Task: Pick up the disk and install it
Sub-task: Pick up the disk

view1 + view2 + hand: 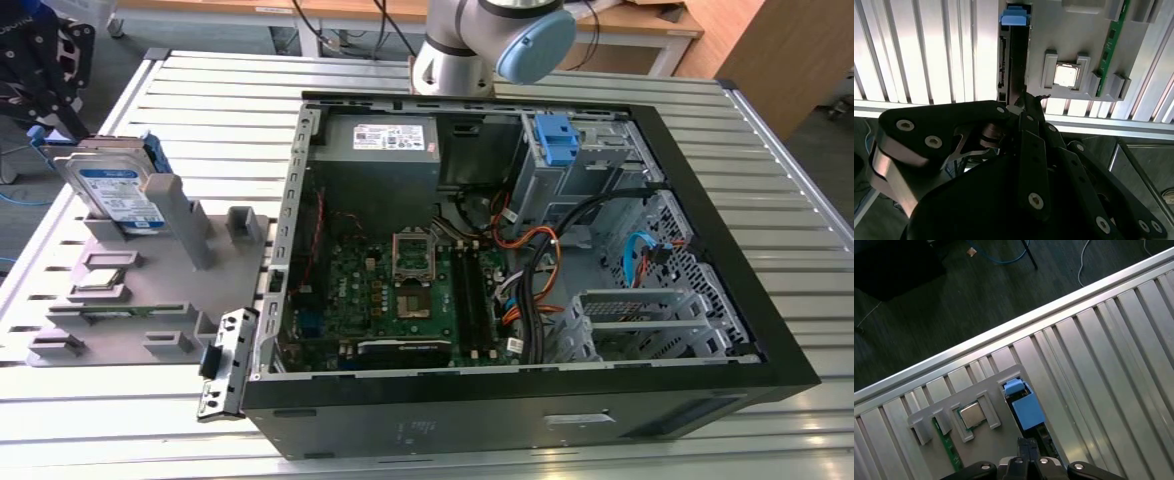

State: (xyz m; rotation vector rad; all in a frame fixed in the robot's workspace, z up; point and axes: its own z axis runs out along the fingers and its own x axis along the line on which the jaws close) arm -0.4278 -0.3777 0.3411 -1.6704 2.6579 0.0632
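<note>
**Q:** Where is the claw, and what state is it in?
**A:** The gripper (1027, 442) appears in the first wrist view as two black fingers drawn together, with nothing between them. In the exterior view its dark body sits at the upper left of the frame.

**Q:** What is nearest to it?
**A:** The disk (114, 185). It stands on edge in a grey holder (160, 300) at the left of the exterior view, with its labelled face tilted back a little. The claw hangs just above the disk's upper end, and I see no contact. In the first wrist view the drive's blue frame (1026, 412) lies straight beyond the fingertips, seen end-on.

**Q:** How would it handle?
**A:** Judging by looks, it is stiff and dense for its size. Its smooth metal faces could slip, and it is likely sensitive to knocks. The upper end stands clear of the holder, so the best hold seems to be across the two flat faces there, or on the blue plastic sides.

**Q:** And farther out?
**A:** A processor chip (972, 415) sits in a pocket of the same holder, beside the disk. Across the centre and right of the exterior view, an open computer case (467, 425) lies on a slatted metal table (787, 150). A bare blue bracket (553, 135) sits at the case's upper right.
</note>
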